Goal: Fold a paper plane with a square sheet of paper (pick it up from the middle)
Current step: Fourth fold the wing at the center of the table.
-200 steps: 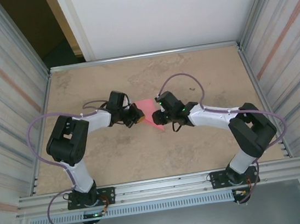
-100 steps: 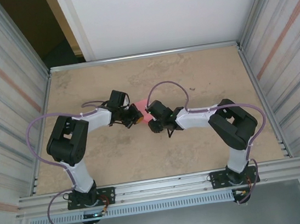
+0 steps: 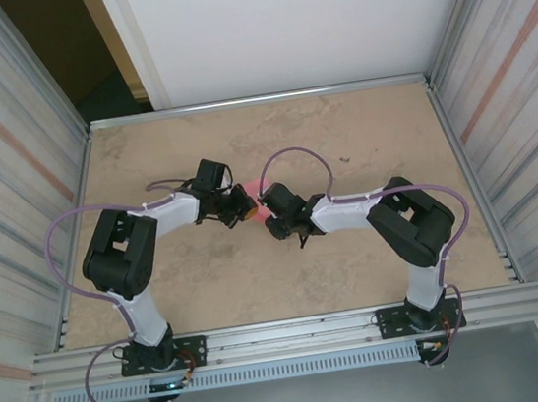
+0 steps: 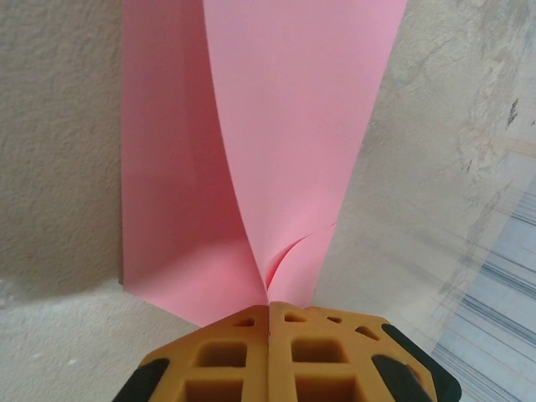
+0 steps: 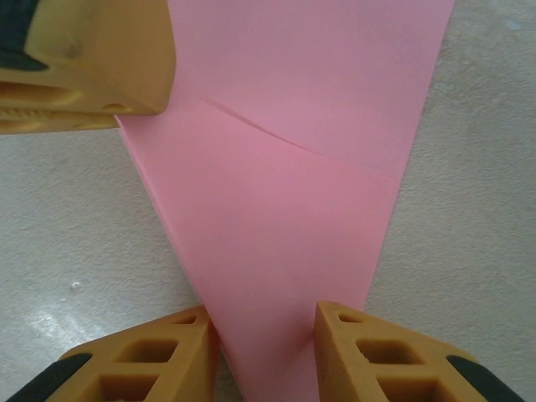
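Note:
The pink sheet of paper (image 3: 253, 201) lies folded on the table between the two grippers. My left gripper (image 4: 270, 306) is shut on one end of it, and from that pinch two layers (image 4: 276, 126) spread apart and fan out over the table. In the right wrist view the paper (image 5: 285, 193) tapers toward the camera and has a slanted crease across it. My right gripper (image 5: 266, 327) is open, with one finger on either side of the narrow end. The left gripper's yellow finger (image 5: 84, 59) shows at the top left of that view.
The beige table (image 3: 339, 132) is enclosed by striped curtains on the left (image 3: 10, 195) and right (image 3: 517, 129). A rail (image 3: 296, 331) with both arm bases runs along the near edge. The grippers meet a little left of the table's middle, almost touching.
My right arm has swung left toward the left gripper and now covers most of the paper from above. Its jaws have narrowed slightly. The left gripper has kept its grip and place.

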